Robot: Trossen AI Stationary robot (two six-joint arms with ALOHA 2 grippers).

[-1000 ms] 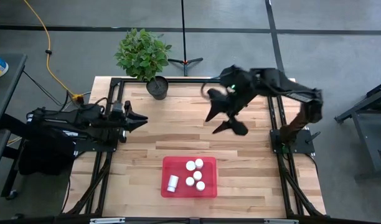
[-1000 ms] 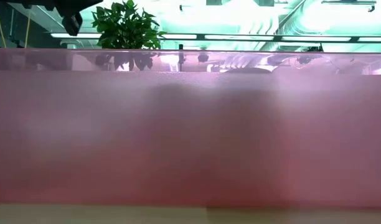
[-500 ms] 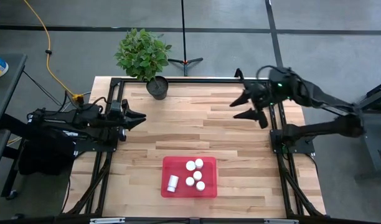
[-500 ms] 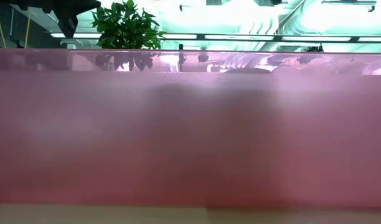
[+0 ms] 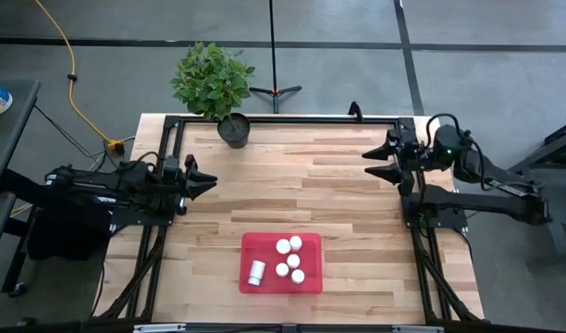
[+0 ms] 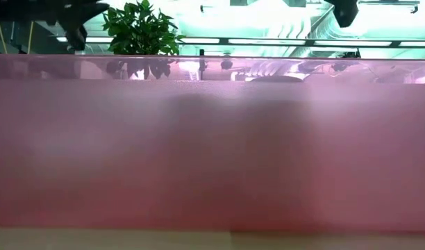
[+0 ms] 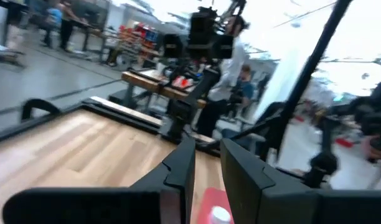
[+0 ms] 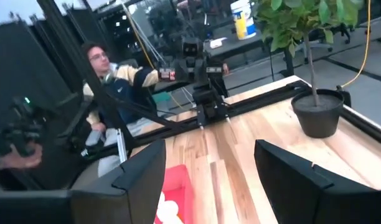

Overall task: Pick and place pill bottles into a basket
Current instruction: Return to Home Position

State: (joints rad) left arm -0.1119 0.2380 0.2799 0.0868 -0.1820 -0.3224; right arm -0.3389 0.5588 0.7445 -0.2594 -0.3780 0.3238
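Observation:
The red tray [image 5: 250,244] lies on the table near its front edge. Several white-capped pill bottles [image 5: 293,260] stand upright in its right half, and one white bottle [image 5: 255,272] lies on its side in the left half. My left gripper [image 5: 209,180] hovers by the table's left edge, empty, with a narrow gap between its fingers [image 7: 207,149]. My right gripper [image 5: 365,163] is wide open and empty near the table's right edge [image 8: 209,152]. In the low view the tray's wall [image 6: 212,153] fills most of the picture and hides the bottles.
A dark plant pot [image 5: 234,129] with a green plant stands at the table's far edge, left of centre. A black frame [image 5: 283,118] runs around the table. Bare wood lies between the two grippers. A person [image 8: 116,71] sits beyond the table's left side.
My right gripper has drawn back from above the table's middle toward the right edge, staying open and empty. The tray and the bottles have kept still.

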